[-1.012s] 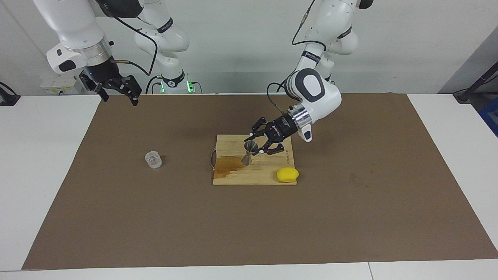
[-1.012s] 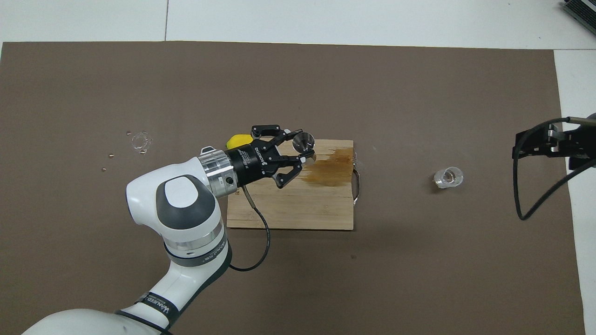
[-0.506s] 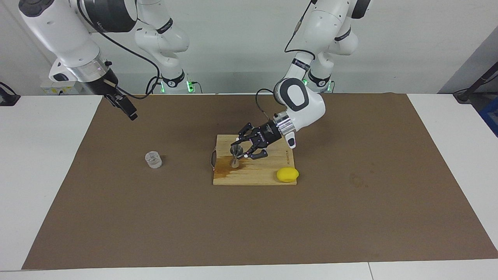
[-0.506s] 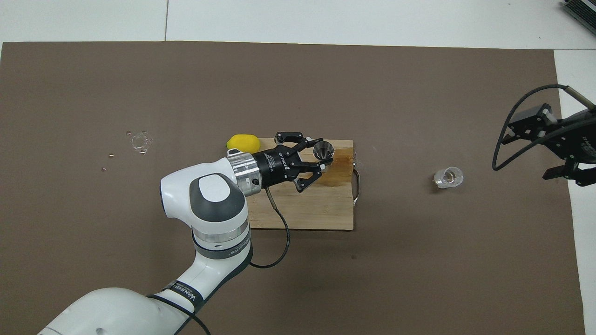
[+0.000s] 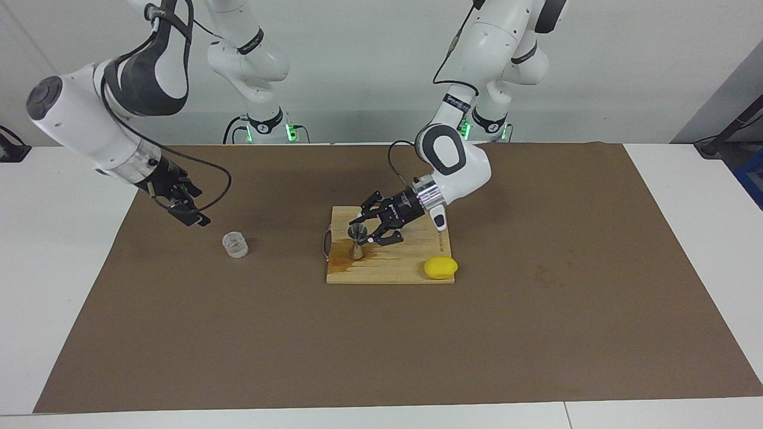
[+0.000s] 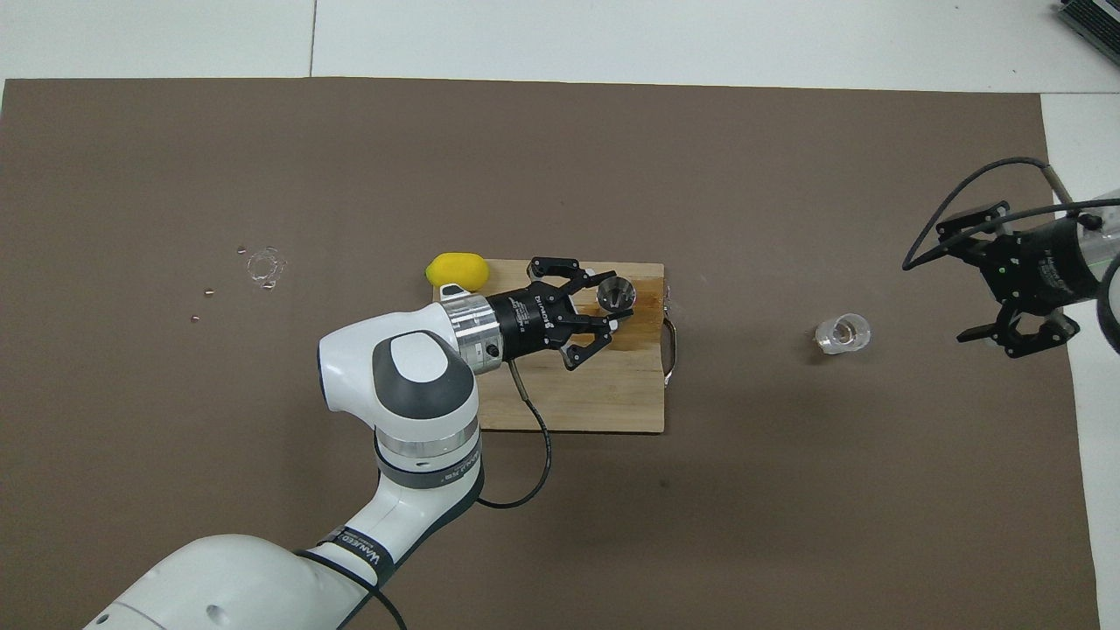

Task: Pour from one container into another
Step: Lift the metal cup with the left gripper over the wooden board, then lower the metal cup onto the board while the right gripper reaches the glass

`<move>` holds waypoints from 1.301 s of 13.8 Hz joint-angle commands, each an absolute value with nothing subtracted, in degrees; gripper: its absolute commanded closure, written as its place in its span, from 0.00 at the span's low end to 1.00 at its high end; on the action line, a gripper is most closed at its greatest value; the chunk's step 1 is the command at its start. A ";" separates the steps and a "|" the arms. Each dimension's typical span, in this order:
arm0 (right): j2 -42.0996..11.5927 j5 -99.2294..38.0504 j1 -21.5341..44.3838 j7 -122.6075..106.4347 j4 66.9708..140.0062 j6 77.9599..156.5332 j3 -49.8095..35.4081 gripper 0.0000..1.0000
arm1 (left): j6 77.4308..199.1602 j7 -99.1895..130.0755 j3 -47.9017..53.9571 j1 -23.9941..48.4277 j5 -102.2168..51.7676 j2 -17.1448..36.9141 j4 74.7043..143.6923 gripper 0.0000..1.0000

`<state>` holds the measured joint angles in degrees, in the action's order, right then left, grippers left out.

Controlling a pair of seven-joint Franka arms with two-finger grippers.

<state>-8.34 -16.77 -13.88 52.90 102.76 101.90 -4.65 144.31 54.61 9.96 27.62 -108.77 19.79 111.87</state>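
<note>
Left end effector point(image 5: 371, 231) set jigger point(image 5: 357, 242) down; right end effector point(image 5: 182, 205) descended.

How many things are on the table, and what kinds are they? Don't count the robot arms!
Glass tumbler: 1
Metal jigger: 1
Wooden cutting board: 1
Yellow lemon: 1
Brown mat: 1
Total: 5

A wooden cutting board point(image 5: 411, 262) point(image 6: 595, 402) lies on the brown mat point(image 5: 536, 333) point(image 6: 787, 219) covering the white counter point(image 5: 59, 250) point(image 6: 612, 35). A brown wet stain point(image 5: 341, 260) point(image 6: 643, 306) marks the board's corner toward the right arm's end. A yellow lemon point(image 5: 440, 267) point(image 6: 457, 270) touches the board's corner toward the left arm's end, farther from the robots.
</note>
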 commanded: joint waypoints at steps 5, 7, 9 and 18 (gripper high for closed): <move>-13.53 -24.15 -17.40 53.70 109.50 111.17 -5.19 0.00 | 145.02 52.30 8.97 28.83 -110.30 20.57 111.09 1.00; -13.71 -24.78 -17.66 53.18 111.70 112.75 -5.19 0.00 | 145.02 52.29 8.96 28.65 -110.83 20.57 111.27 0.00; -14.23 -26.36 -18.54 51.34 113.46 114.26 -5.19 0.00 | 145.02 52.29 8.96 28.74 -110.92 20.57 111.27 0.00; -19.25 -31.38 -19.69 47.20 114.34 115.75 -5.19 0.00 | 143.70 52.47 9.14 28.04 -110.30 14.70 113.63 0.00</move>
